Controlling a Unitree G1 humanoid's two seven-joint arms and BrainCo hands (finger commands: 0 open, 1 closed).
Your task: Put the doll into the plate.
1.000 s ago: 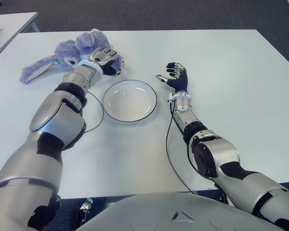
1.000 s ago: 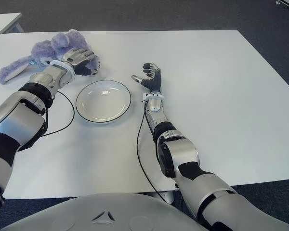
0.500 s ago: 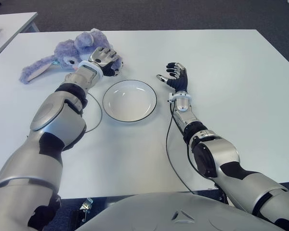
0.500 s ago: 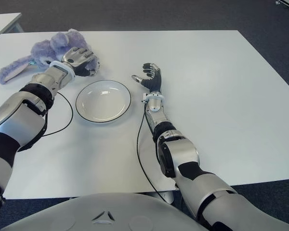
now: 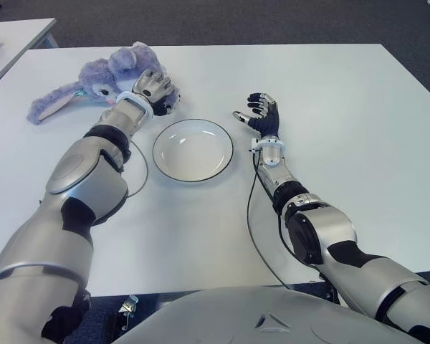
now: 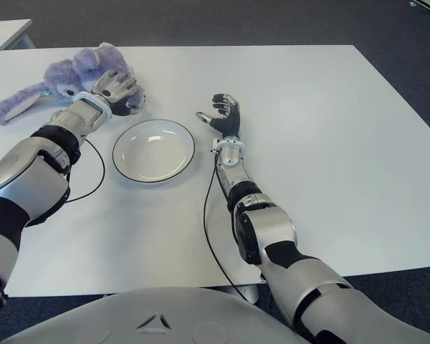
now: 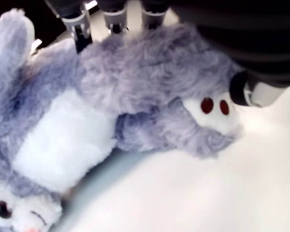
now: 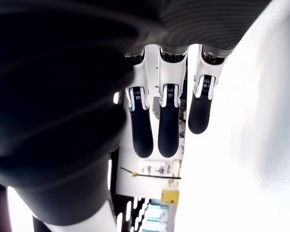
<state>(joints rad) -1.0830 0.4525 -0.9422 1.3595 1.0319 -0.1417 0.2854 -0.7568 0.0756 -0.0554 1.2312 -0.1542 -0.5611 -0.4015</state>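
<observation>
1. Left wrist view shows the doll (image 7: 135,96) up close: its white tummy, its little face, and a white paw with two red dots. The eye views only show its purple back, one long ear and part of its face.
2. Right wrist view shows the right hand (image 5: 261,115) with its fingers (image 8: 168,126) straight and loose, holding nothing. It shows just right of the plate (image 5: 193,150).
3. A second ago the left hand (image 5: 155,88) lay slightly farther right. Now it has slid a bit left.
4. The doll lies on the table (image 5: 344,107), behind and left of the plate.
5. Left fingers (image 7: 77,24) drape over the doll's body, touching the fur. I cannot tell if they squeeze it.
</observation>
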